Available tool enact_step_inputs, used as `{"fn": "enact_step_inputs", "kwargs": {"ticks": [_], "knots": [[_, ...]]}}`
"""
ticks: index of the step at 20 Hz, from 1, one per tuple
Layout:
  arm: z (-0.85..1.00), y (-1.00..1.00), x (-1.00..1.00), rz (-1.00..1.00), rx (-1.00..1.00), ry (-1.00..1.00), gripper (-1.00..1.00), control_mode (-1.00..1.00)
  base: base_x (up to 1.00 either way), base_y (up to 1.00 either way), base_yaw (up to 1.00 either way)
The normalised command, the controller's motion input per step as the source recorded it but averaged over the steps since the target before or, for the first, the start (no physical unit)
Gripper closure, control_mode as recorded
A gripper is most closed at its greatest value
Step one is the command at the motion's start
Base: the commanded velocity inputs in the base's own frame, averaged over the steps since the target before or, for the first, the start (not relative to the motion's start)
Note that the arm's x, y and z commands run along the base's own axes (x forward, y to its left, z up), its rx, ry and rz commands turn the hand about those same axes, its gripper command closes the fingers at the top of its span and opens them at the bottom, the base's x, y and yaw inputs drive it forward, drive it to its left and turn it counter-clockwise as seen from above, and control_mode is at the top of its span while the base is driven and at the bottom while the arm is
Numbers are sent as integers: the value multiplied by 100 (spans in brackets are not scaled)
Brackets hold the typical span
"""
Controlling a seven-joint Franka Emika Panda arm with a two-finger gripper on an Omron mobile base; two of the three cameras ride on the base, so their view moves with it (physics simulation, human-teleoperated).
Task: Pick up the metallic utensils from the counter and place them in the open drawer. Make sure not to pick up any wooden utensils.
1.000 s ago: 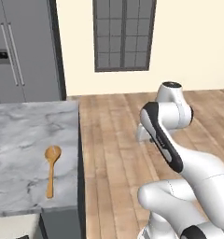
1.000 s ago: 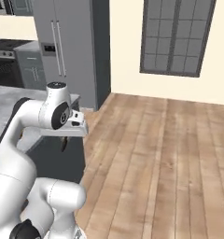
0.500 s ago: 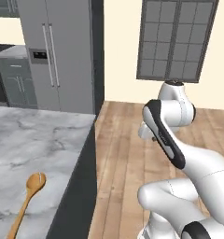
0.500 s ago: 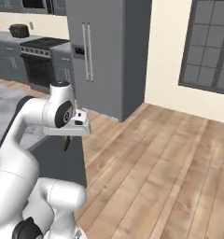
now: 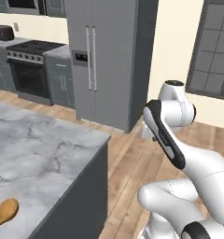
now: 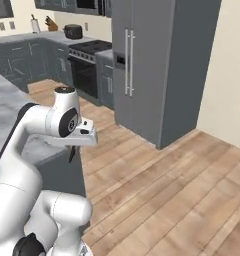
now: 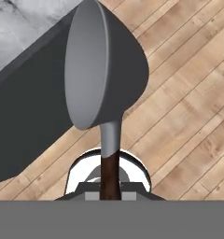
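The white arm's tool (image 6: 72, 154) hangs just off the corner of the grey-white veined marble table (image 5: 34, 158), out over the wooden plank floor (image 6: 162, 190). It is closed tight on the thin dark handle of the round grey-headed metal utensil (image 7: 102, 70) — in the hand view the dull grey bowl stands up from the grip, its short grey neck running down into the dark brown handle between the fingers. From the right base view the handle shows as a thin dark sliver hanging below the white hand, against the table's dark grey side.

In the hand view the utensil's head lies across the table's dark flank, with a patch of marble top in the upper left corner and floorboards on the right.

On the marble, at the near edge in the left base view, lies the round head of the large orange-brown wooden spoon (image 5: 3, 212); its handle runs out of the picture. It is well apart from the tool.

Beyond the table stands a tall grey refrigerator (image 5: 107, 60) with two upright handles, and beside it a dark oven range (image 5: 32, 65) set among grey cabinets — a dark pot (image 6: 72, 31) sits on the worktop by the range in the right base view. A dark-framed window (image 5: 209, 46) is in the cream wall.
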Motion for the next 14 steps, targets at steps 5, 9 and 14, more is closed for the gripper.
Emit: {"fn": "enact_step_inputs", "kwargs": {"ticks": [5, 9, 14], "knots": [[0, 0, 0, 0, 0, 0, 100, 100, 56, -87, 49], [0, 0, 0, 0, 0, 0, 100, 100, 71, -100, 41], [0, 0, 0, 0, 0, 0, 100, 100, 88, -100, 40]]}}
